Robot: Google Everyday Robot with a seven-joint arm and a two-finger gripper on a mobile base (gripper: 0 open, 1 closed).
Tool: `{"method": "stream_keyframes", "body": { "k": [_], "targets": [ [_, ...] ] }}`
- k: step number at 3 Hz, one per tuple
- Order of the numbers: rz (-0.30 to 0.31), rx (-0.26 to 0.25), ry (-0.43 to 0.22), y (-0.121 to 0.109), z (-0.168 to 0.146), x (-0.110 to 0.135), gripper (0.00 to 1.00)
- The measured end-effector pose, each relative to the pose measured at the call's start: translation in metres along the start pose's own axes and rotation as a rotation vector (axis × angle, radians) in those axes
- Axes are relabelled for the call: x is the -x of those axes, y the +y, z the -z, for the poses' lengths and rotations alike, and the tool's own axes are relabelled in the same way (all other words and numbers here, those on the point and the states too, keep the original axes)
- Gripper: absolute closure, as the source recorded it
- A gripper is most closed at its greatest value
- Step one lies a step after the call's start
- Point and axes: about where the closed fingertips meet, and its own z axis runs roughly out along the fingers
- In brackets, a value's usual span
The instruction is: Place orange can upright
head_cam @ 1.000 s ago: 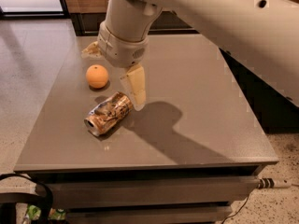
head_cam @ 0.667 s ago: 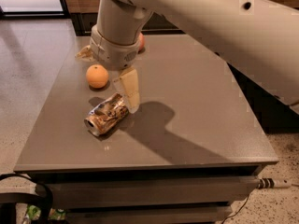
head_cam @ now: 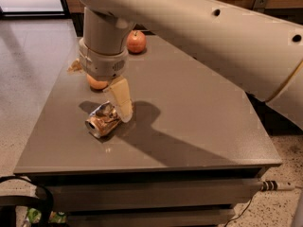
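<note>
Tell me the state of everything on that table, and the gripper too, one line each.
orange can: dented, lying on its side, not held.
gripper: open, low over the table, one finger beside the can.
orange fruit: resting on the table, partly hidden by the gripper.
apple: resting near the table's far edge.

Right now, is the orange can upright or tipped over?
Tipped over. The orange can lies on its side on the grey table, silver top facing sideways. The gripper hangs close by its other end.
</note>
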Motion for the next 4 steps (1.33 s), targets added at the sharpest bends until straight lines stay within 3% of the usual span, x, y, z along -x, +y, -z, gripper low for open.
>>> {"method": "stream_keyframes", "body": {
  "k": [2, 4],
  "targets": [
    [-0.040, 0.087, -0.017, 0.015, -0.026, 0.003, 0.00],
    [-0.100, 0.137, -0.034, 0.035, -0.040, 0.005, 0.00]
  ]
}}
